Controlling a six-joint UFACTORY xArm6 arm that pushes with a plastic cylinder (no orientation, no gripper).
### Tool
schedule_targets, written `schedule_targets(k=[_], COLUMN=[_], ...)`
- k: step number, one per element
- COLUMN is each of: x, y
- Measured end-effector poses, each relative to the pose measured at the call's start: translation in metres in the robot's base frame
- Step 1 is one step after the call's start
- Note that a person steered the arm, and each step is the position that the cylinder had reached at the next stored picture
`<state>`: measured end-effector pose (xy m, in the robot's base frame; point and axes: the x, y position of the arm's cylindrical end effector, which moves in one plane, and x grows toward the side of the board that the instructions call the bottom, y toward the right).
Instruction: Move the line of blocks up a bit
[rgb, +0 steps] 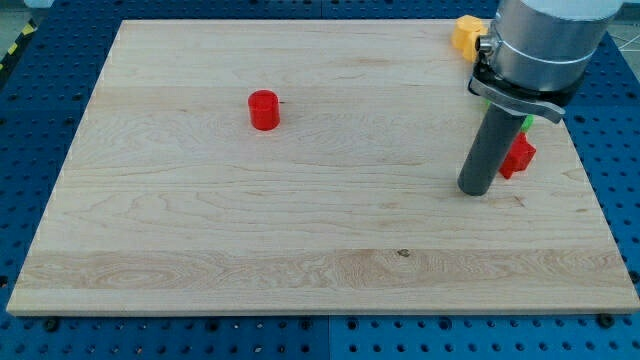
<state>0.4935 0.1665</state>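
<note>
Wooden board: my tip just left of a red block, holding nothing; green sliver and yellow block above; red cylinder well left.

My tip sits on the wooden board just left of a red block, with a yellow block far behind and a red cylinder well apart on the left.

Pale, smooth wooden board
</note>
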Motion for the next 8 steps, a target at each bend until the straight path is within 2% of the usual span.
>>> schedule_targets(k=[5, 8], x=[-0.007, -0.016], y=[0.045, 0.045])
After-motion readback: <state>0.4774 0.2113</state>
